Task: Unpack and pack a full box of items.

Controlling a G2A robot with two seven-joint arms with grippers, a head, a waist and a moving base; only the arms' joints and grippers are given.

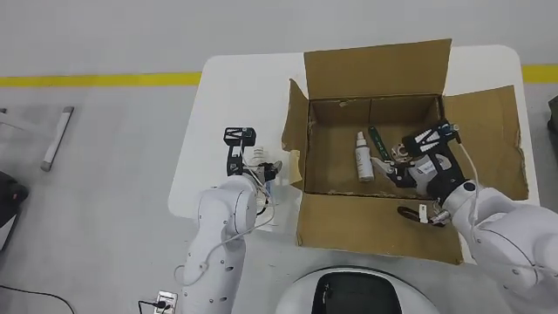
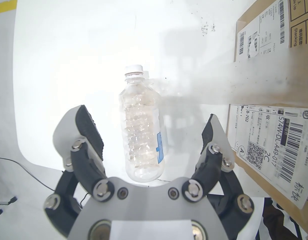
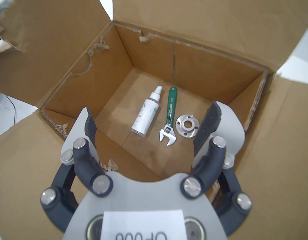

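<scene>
An open cardboard box [image 1: 377,71] stands on the white table [image 1: 235,87]. On its floor lie a white spray bottle [image 3: 146,116], a green-handled wrench [image 3: 169,118] and a round metal flange [image 3: 187,125], side by side. My right gripper [image 3: 152,114] hangs open above them inside the box mouth, holding nothing; in the top view it [image 1: 411,153] is over the box's right half. A clear plastic bottle [image 2: 141,126] with a white cap lies on the table beside the box's labelled outer wall [image 2: 269,136]. My left gripper [image 2: 147,119] is open just above it, one finger on either side.
The box's four flaps [image 1: 493,139] are folded outward and overhang the table. A yellow floor line [image 1: 96,78] runs beyond the table's far-left edge. Bare table surface [image 2: 94,38] stretches past the bottle's cap.
</scene>
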